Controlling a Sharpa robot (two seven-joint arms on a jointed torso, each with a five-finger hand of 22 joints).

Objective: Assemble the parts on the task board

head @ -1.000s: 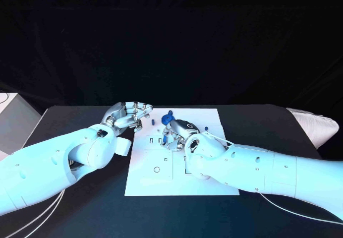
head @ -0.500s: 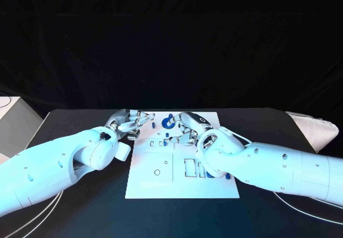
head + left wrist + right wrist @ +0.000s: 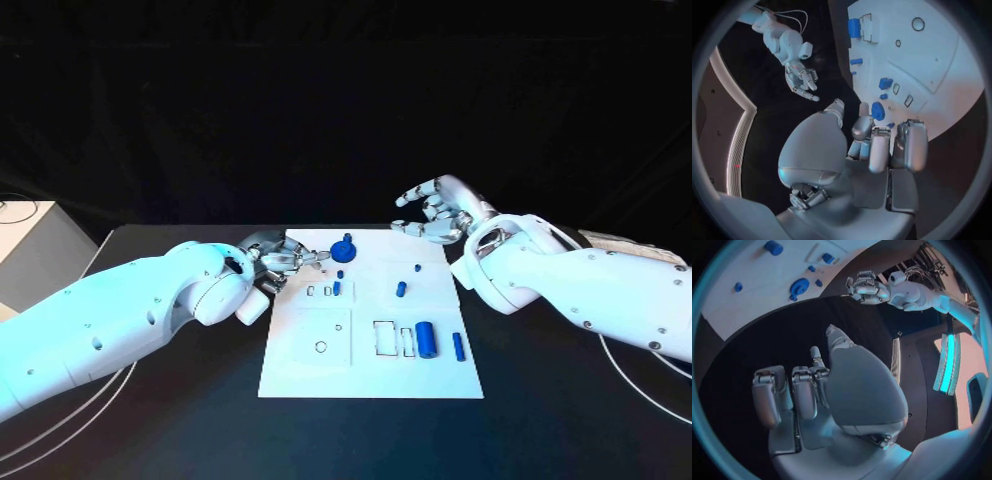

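**Left hand at the board's far edge, right hand lifted off**

Black table, white task board (image 3: 368, 372) at centre. Left hand (image 3: 278, 257) sits at the board's far left edge, fingers curled together beside the round blue knob (image 3: 343, 250); cannot tell whether anything is pinched. Right hand (image 3: 437, 213) hangs above the far right corner, fingers apart, holding nothing. Blue cylinder (image 3: 430, 339) and slim bar (image 3: 459, 346) lie near the front slots.

Judgement: pick one loose part, approach from directly above, align with its slot before pressing.

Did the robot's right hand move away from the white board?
Yes. The right hand was over the task board among the blue parts a second ago; now it is lifted off past the board's far right corner, holding nothing.
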